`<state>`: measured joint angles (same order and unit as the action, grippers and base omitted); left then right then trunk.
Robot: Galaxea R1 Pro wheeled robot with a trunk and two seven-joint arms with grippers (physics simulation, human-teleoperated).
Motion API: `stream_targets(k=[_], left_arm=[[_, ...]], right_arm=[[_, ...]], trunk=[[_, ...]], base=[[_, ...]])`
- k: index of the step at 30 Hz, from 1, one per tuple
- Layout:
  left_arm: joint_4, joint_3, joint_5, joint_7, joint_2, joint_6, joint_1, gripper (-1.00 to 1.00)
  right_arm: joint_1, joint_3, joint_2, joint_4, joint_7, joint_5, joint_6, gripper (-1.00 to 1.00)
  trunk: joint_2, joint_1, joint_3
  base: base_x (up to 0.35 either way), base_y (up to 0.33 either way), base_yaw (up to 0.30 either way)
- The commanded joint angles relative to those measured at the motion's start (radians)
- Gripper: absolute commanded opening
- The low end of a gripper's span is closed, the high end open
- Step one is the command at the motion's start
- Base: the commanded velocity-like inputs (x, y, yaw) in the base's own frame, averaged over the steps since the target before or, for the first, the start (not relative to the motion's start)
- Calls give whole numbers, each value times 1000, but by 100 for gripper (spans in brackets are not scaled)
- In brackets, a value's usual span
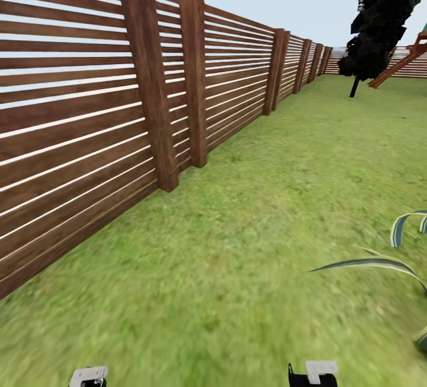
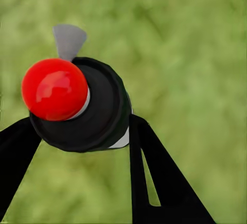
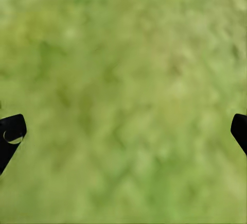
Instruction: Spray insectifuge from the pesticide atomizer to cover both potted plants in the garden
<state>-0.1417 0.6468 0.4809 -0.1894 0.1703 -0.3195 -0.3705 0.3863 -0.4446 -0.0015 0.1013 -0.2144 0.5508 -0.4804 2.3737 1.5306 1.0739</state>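
The left gripper pinched the pesticide atomizer, round, black, glossy red-capped, over blurred lawn; the right gripper was spread. Striped pointed leaves, probably a potted plant's, lay well right of the slatted wooden fence.

Left tool — fingers closed against a held bottle, pointing down. Right tool — fingers spread wide, nothing between them. Both wrists low, at 6 o'clock of head view.

1. At my ten o'clock a brown slatted fence runs away toward one o'clock.
2. A dark tree stands at one o'clock.
3. An orange-brown wooden frame sits beside it.
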Motion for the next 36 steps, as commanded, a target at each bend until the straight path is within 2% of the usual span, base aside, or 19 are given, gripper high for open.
stream_targets(k=[1,14,36], left_arm=[[1,9,5,-5,0,-3,-1,-100],[1,8,5,-5,0,-3,1,-100],[1,10,4,-5,-9,-2,1,-100]], right_arm=[[1,-5,0,-2,-6,11,-3,100],[1,-4,3,-2,-8,11,-3,100],[0,-3,5,-3,-6,11,-3,100]], trunk=[[0,0,1],[0,0,1],[0,0,1]], base=[[331,94,0],[335,45,-9],[330,147,-253]])
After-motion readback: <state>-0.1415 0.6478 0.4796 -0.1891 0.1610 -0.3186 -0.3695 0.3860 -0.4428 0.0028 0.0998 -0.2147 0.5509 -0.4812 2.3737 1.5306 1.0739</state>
